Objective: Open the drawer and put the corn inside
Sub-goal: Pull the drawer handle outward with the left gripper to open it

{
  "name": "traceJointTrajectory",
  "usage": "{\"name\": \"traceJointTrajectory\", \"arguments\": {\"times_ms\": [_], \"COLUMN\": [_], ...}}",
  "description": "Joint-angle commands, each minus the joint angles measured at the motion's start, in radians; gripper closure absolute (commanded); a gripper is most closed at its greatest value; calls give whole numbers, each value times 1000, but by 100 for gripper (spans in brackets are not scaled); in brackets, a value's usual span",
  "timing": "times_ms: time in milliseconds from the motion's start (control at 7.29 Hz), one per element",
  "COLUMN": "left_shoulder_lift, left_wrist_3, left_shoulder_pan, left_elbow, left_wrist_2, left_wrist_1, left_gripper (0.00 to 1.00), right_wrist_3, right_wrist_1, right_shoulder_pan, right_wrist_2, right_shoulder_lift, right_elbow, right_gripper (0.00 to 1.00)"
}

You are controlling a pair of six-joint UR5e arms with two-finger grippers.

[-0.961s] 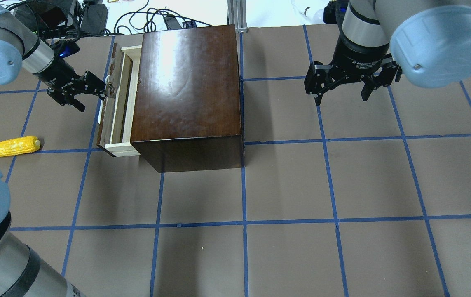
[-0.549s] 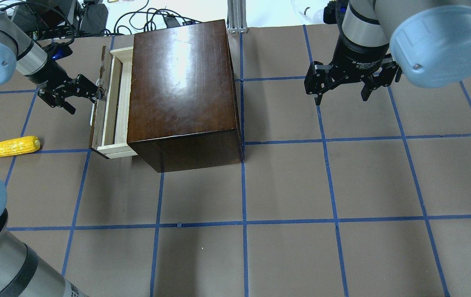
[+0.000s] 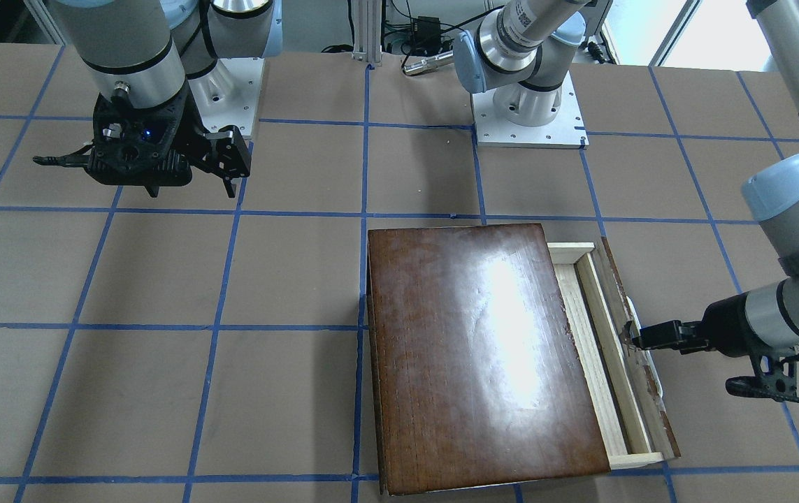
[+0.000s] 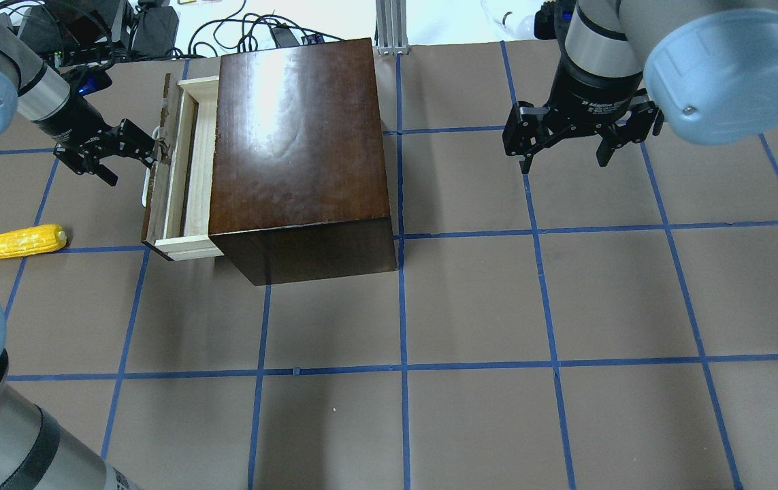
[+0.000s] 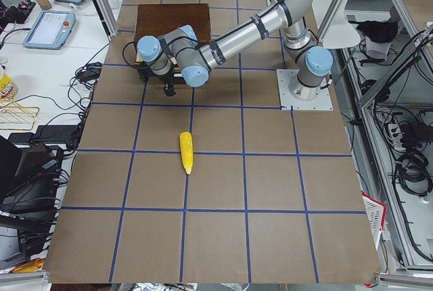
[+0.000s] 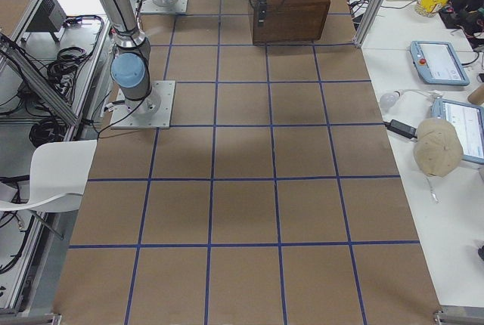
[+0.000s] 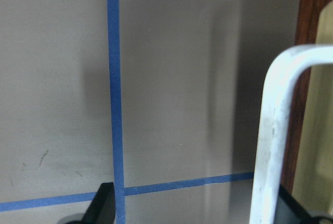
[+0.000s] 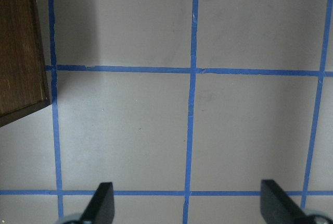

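The left claw (image 4: 135, 167) is spread wide, one finger hooked behind the white handle (image 7: 271, 130) of the partly open drawer (image 4: 188, 160). The corn (image 4: 18, 241) lies on the table (image 4: 497, 306), well apart. The right claw (image 4: 563, 165) hangs open, empty.

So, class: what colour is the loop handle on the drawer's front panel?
Cream-white. The handle shows best in the left wrist-mounted view.

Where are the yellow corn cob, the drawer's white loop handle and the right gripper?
Bright yellow corn cob (image 4: 18, 241), overhead view, middle of the cob.
Cream-white loop handle (image 7: 268, 130), left wrist view, upright bar of the loop.
Right gripper (image 4: 563, 163), overhead view, midway between its open fingers.
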Motion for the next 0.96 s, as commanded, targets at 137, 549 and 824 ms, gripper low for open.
{"name": "traceJointTrajectory", "arguments": {"times_ms": [137, 549, 824], "left_shoulder_lift": [4, 13, 30], "left_wrist_3": [6, 29, 29], "left_shoulder_pan": [-1, -1, 2], "left_elbow": [0, 32, 58], "left_wrist_2": [2, 92, 94], "left_wrist_1": [-2, -15, -66], "left_gripper": [0, 0, 0], "right_wrist_3": [0, 0, 0], "right_wrist_1": [0, 0, 0], "right_shoulder_pan": [0, 0, 0], "right_wrist_2": [0, 0, 0], "right_shoulder_lift": [0, 0, 0], "right_elbow": [0, 0, 0], "right_gripper": [0, 0, 0]}}
